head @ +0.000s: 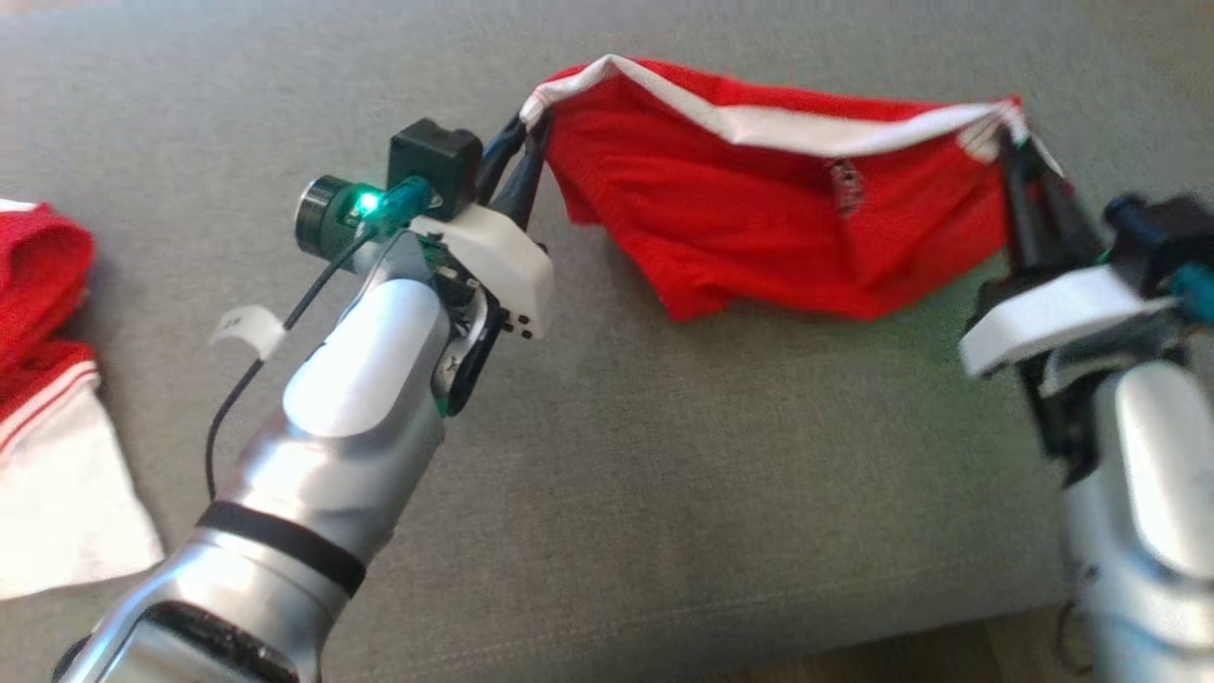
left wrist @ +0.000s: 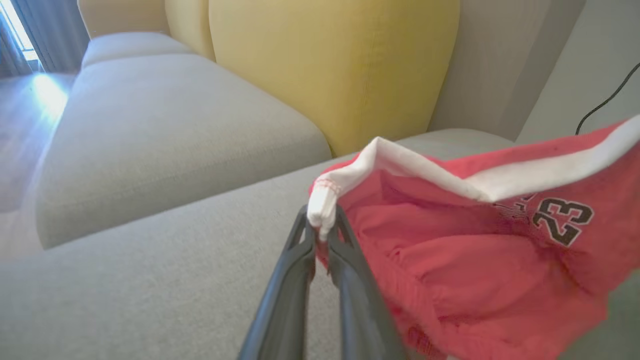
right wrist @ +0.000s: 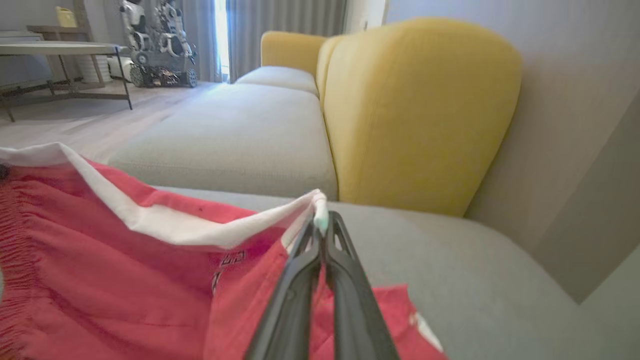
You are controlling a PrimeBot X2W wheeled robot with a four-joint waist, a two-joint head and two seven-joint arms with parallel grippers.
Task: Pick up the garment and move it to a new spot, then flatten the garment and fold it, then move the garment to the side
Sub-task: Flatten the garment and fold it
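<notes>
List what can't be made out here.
- Emblem on the garment, head view: too small and blurred to read.
- Right pincer, head view: motion-blurred; its arm is cut off by the right edge.
- Second red-and-white garment, head view: cut off by the left edge, so its type is unclear.
- Garment's lower hem, left wrist view: cut off by the bottom edge, partly behind the left pincer.
</notes>
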